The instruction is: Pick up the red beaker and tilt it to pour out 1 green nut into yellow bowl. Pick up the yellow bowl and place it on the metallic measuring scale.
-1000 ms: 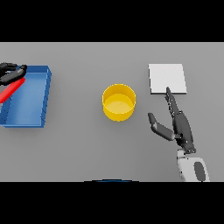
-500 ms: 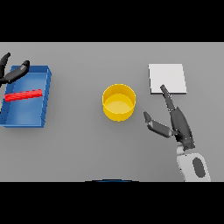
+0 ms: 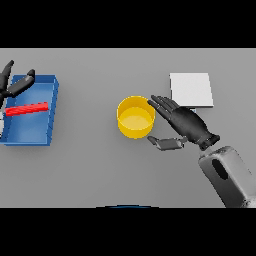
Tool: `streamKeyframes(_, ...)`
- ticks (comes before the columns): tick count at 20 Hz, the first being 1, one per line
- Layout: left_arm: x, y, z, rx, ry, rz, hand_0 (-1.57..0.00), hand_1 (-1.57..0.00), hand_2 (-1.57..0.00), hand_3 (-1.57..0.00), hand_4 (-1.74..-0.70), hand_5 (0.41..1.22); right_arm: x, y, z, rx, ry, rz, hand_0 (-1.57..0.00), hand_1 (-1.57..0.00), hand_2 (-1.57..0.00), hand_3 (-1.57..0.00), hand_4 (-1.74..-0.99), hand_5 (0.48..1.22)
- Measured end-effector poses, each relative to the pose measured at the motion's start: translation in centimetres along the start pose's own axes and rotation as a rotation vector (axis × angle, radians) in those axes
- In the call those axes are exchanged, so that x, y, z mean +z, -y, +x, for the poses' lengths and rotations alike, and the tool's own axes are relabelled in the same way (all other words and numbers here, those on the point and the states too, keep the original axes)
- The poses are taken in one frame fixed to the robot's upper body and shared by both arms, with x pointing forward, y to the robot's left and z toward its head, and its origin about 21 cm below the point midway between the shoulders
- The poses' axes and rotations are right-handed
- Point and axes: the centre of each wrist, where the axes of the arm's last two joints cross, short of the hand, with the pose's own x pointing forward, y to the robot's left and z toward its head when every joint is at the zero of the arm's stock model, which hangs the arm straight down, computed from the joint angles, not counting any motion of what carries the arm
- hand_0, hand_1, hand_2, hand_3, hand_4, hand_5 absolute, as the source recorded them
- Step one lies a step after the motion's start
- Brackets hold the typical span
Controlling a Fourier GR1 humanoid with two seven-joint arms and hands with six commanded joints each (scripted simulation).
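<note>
The right arm comes in from the lower right of the frame, its grey-white forearm angled up and to the left. The right hand sits just right of centre, palm down, its fingers stretched straight toward the upper left and the thumb held apart below them. The left hand shows at the upper left edge, fingers spread and relaxed, holding nothing.
</note>
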Motion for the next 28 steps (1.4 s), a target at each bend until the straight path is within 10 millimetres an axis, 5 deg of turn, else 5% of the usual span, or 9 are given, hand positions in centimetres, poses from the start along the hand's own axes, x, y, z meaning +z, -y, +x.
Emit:
streamKeyframes(13, -0.1, -0.5, -0.5, -0.002, -0.006, -0.014, 0.00, 0.00, 0.00, 0.00, -0.81, 0.701, -7.3, -0.4, 1.1, 0.318, 0.155, 0.391, 0.00, 0.00, 0.00, 0.00, -1.159, 0.663)
streamKeyframes(22, -0.3, -0.7, -0.8, -0.028, 0.001, -0.014, 0.00, 0.00, 0.00, 0.00, -0.79, 0.708, -9.6, -1.7, 1.4, 0.395, 0.123, 0.551, 0.00, 0.00, 0.00, -0.01, -1.188, 0.693)
streamKeyframes(26, -0.4, -1.1, -0.5, -0.032, -0.007, -0.014, 0.00, 0.00, 0.00, 0.00, -0.79, 0.712, -10.2, -1.9, 1.5, 0.402, 0.096, 0.561, -0.05, -0.06, -0.09, -0.13, -1.261, 0.809)
streamKeyframes(28, -0.5, -1.3, -0.8, -0.032, -0.009, -0.015, 0.00, 0.00, 0.00, 0.00, -0.79, 0.710, -9.9, -2.2, 1.3, 0.394, 0.124, 0.570, -0.45, -0.41, -0.35, -0.32, -1.363, 0.957)
